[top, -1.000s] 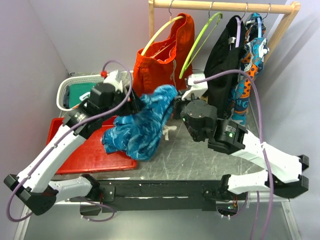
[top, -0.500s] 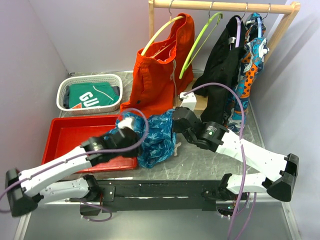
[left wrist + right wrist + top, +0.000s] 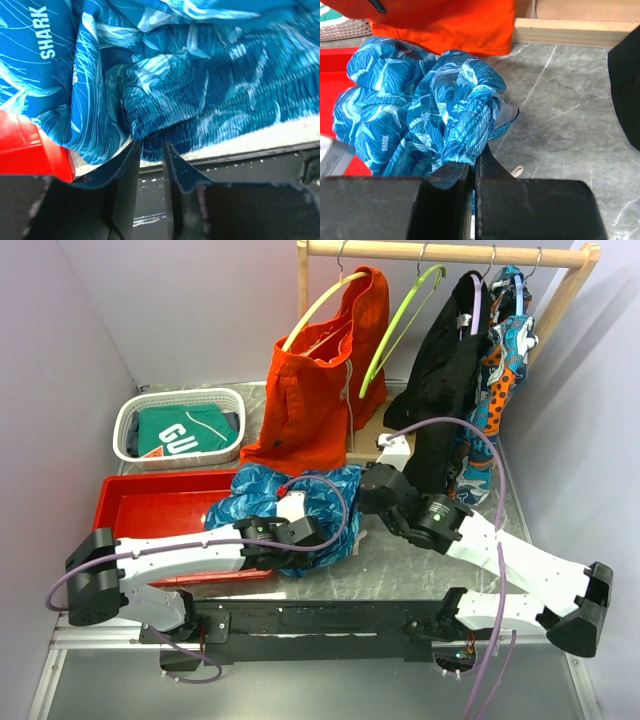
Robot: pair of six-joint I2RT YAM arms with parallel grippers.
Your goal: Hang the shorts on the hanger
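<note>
The blue-and-teal shorts (image 3: 300, 495) lie bunched on the table, partly over the red tray's right edge. My right gripper (image 3: 362, 492) is at their right side, shut on a fold of the shorts (image 3: 420, 110), and the fabric is pinched right at the fingertips (image 3: 472, 161). My left gripper (image 3: 305, 532) lies low at the heap's near edge. Its jaws (image 3: 150, 146) stand a narrow gap apart, with the gathered waistband edge of the shorts (image 3: 200, 85) between the tips. The lime-green hanger (image 3: 400, 325) hangs bare on the rail, above and behind.
Orange shorts (image 3: 320, 380) on a yellow hanger, a black garment (image 3: 445, 370) and a patterned garment (image 3: 500, 350) hang from the wooden rail (image 3: 450, 252). The red tray (image 3: 140, 505) and a white basket (image 3: 135, 410) holding a green garment sit at the left. The rack's wooden base (image 3: 570, 30) lies behind.
The shorts have come down from mid-air to the table. My left arm has swung down and right to their near edge while its jaws narrowed. My right gripper kept its hold.
</note>
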